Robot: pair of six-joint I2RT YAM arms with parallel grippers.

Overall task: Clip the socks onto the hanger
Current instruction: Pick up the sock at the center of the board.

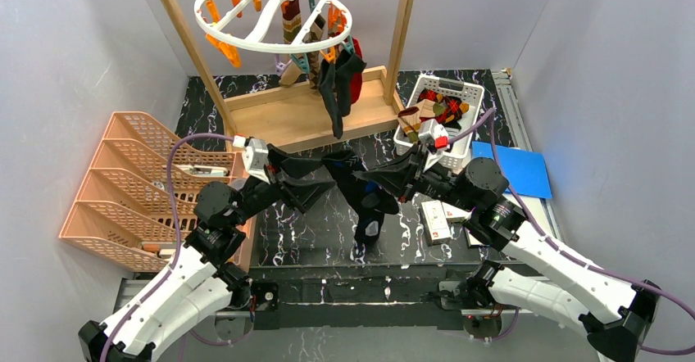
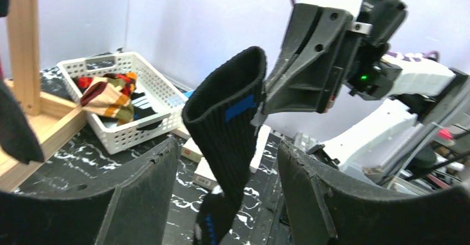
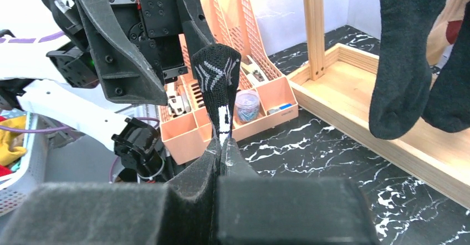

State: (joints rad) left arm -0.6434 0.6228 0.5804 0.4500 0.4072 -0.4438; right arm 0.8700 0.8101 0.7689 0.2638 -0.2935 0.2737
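Note:
My right gripper (image 1: 392,178) is shut on the edge of a black sock with blue marks (image 1: 366,202), which hangs from it down toward the table. In the right wrist view the gripper (image 3: 222,145) pinches the sock (image 3: 217,81). My left gripper (image 1: 326,175) is open, close to the sock's cuff. In the left wrist view its jaws (image 2: 227,145) stand apart with the sock (image 2: 230,123) seen between them, not gripped. The white ring hanger (image 1: 238,30) hangs from the wooden frame with an argyle sock (image 1: 292,20), black socks (image 1: 334,88) and a red sock (image 1: 356,71) clipped on.
A white lattice basket (image 1: 477,92) with more socks stands at the back right. An orange file tray (image 1: 123,182) is on the left. A blue pad (image 1: 512,169) and a white box (image 1: 436,219) lie on the right. The wooden frame base (image 1: 279,116) is behind.

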